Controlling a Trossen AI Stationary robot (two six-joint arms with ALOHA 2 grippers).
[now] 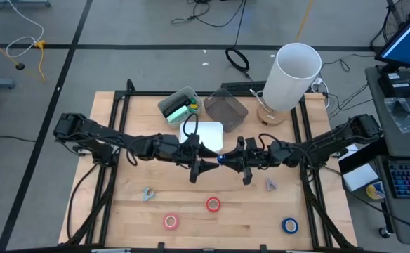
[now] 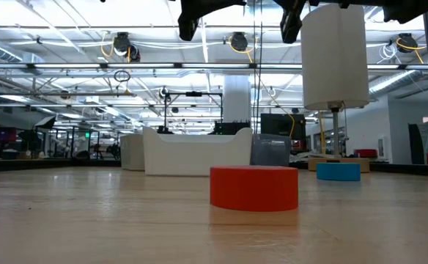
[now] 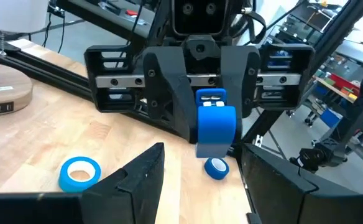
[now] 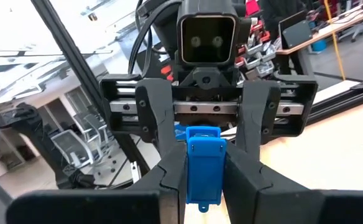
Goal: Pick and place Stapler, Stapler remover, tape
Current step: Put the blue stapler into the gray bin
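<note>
A small blue stapler (image 1: 222,159) hangs in the air over the table's middle, between my two grippers. My right gripper (image 1: 240,164) comes from the right and is shut on it. My left gripper (image 3: 203,152) faces it from the left, open, with its fingertips just short of the stapler's free end. Tape rolls lie flat near the table's near edge: red (image 1: 213,204), pink (image 1: 170,222) and blue (image 1: 290,225). Two grey stapler removers (image 1: 147,194) (image 1: 270,184) lie on the wood. The low view shows the red roll (image 2: 254,188) and another, light-blue roll (image 2: 338,171). My right gripper pinches the blue stapler between its two fingers, one on each flat side (image 4: 203,168). The fingers reach in level from the table's right. The stapler is lifted clear of the table, and its free end (image 3: 215,127) points at my open left gripper.
Behind the grippers stand a white tray (image 1: 210,130), a bin with green contents (image 1: 179,105) and a clear grey box (image 1: 226,107). A tall white cylinder on a wooden base (image 1: 293,74) stands at the far right. A black frame borders the table.
</note>
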